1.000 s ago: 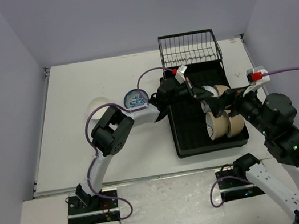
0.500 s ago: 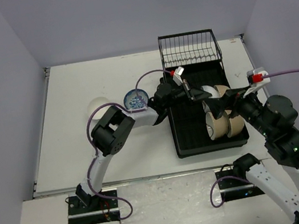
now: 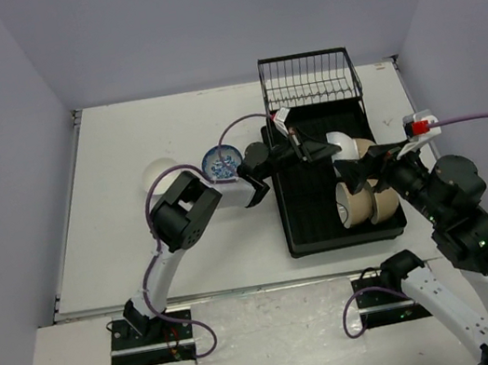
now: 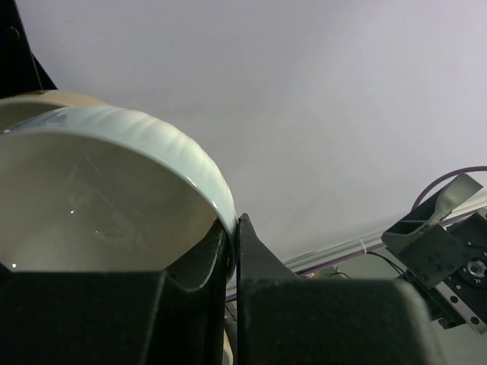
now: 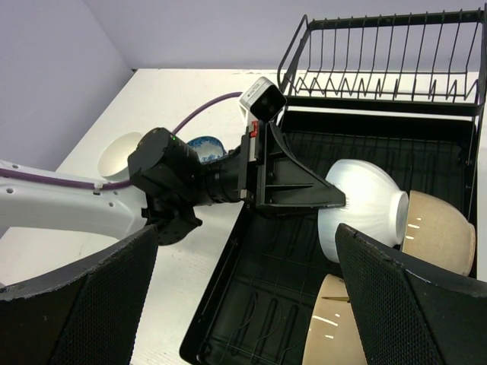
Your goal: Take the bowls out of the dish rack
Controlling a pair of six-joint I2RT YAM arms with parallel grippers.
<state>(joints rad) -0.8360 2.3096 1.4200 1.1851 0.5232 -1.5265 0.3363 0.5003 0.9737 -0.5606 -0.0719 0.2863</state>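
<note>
Left wrist view puts us right at the left tool (image 4: 232,228), whose jaws are closed tight on the rim of a white bowl (image 4: 114,198), one finger inside the wall and one outside. Right wrist view shows that bowl tipped on its side over the dish rack (image 5: 209,304), just beside a tan bowl (image 5: 437,228). The right tool (image 5: 245,228) stands fully spread and empty, hovering above the rack.

We judge the step in hand to be lifting this bowl out. To do it well we should raise it until it clears the tray's raised rim and its tan neighbours before swinging left. We should move slowly, because a pinch on a thin rim lets the bowl pivot, and set it down on the tabletop (image 3: 115,148) near the blue patterned bowl (image 3: 221,160) without knocking it.

We cannot tell whether the white bowl rests on the rack floor or hangs free, nor whether it touches the tan bowl. From the left wrist the tool's own body blocks the lower half, and from above the right arm covers part of the tan bowls, so we cannot count them
</note>
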